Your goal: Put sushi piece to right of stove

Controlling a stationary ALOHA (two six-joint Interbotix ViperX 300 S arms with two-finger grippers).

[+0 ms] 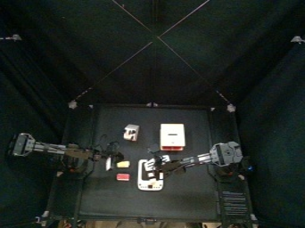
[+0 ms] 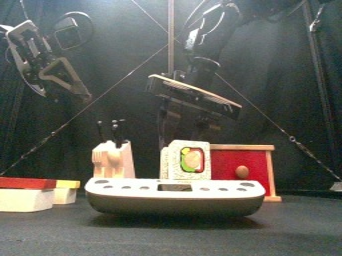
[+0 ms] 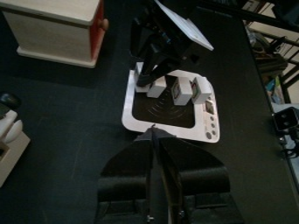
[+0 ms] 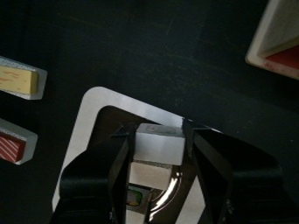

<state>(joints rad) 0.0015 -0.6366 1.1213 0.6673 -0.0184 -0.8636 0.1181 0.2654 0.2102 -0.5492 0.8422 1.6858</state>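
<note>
The small whitish block-shaped sushi piece [image 4: 158, 143] is sitting pinched between the two black jaws of the right gripper [image 4: 156, 145], which are pressing on its two sides; in the right wrist view it is hanging directly over the dark top of the stove, a small white rounded-rectangular toy slab [image 4: 96, 103], close to its rim. In the front view the stove [image 2: 174, 196] is lying flat at the table's front, with a small green-and-white block [image 2: 186, 161] showing upright on it, and the right gripper [image 2: 187, 100] is hovering above them, clear of the slab's top. From overhead the right gripper [image 1: 156, 164] is reaching in from the right and standing over the stove [image 1: 150, 175]. The left gripper [image 3: 156, 131] is resting near the table's left, its jaws pressed together with nothing between them, pointing toward the stove [image 3: 165, 107]. Beside the stove on the left, a small yellow-and-white block [image 1: 120, 164] and a small red block [image 1: 124, 177] are lying on the black table [image 1: 191, 200], apart from the slab. Farther back, a bigger white box with a red edge [image 1: 174, 135] is standing, with a small white toy piece [image 1: 132, 134] to its left.
</note>
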